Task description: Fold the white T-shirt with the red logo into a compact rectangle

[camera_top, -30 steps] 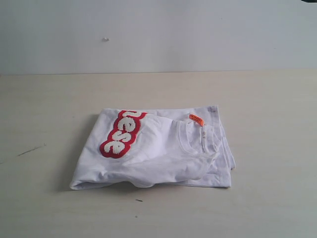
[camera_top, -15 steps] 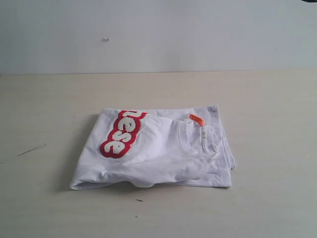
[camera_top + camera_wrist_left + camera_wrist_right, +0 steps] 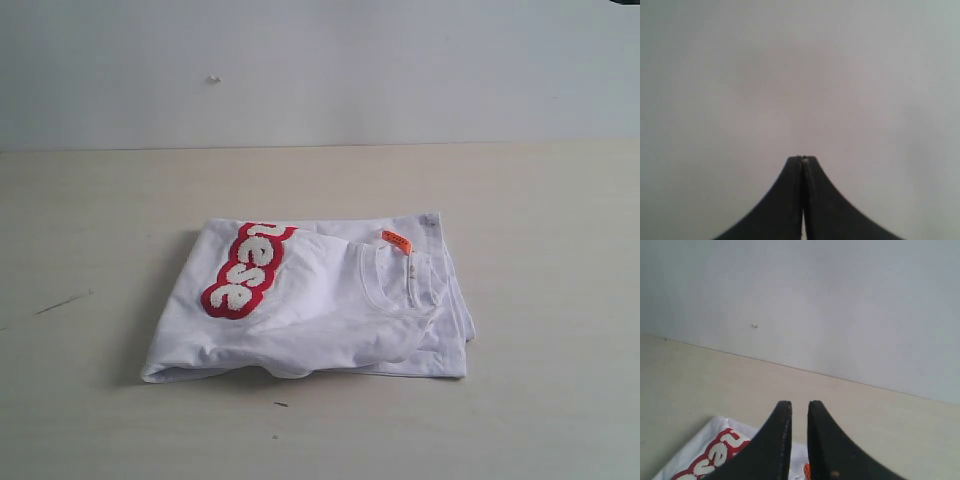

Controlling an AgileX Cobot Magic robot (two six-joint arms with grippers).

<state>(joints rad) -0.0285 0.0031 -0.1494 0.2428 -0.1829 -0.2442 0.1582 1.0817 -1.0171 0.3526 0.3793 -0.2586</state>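
Observation:
The white T-shirt point(image 3: 330, 315) lies folded into a rough rectangle in the middle of the table, with its ribbed collar and the small orange neck tag point(image 3: 397, 240) on top. The red logo point(image 3: 246, 270) runs along the shirt's left part, partly folded under at the far edge. Neither arm shows in the exterior view. My left gripper point(image 3: 802, 159) is shut, empty, and faces a blank grey wall. My right gripper point(image 3: 799, 405) hangs above the table on the near side of the shirt point(image 3: 707, 442), its jaws a narrow gap apart with nothing between them; the logo point(image 3: 720, 455) shows below it.
The pale wooden table point(image 3: 530, 210) stretches on all sides of the shirt. A grey wall point(image 3: 320, 70) stands behind its far edge. A small dark scuff point(image 3: 62, 302) marks the table at the left.

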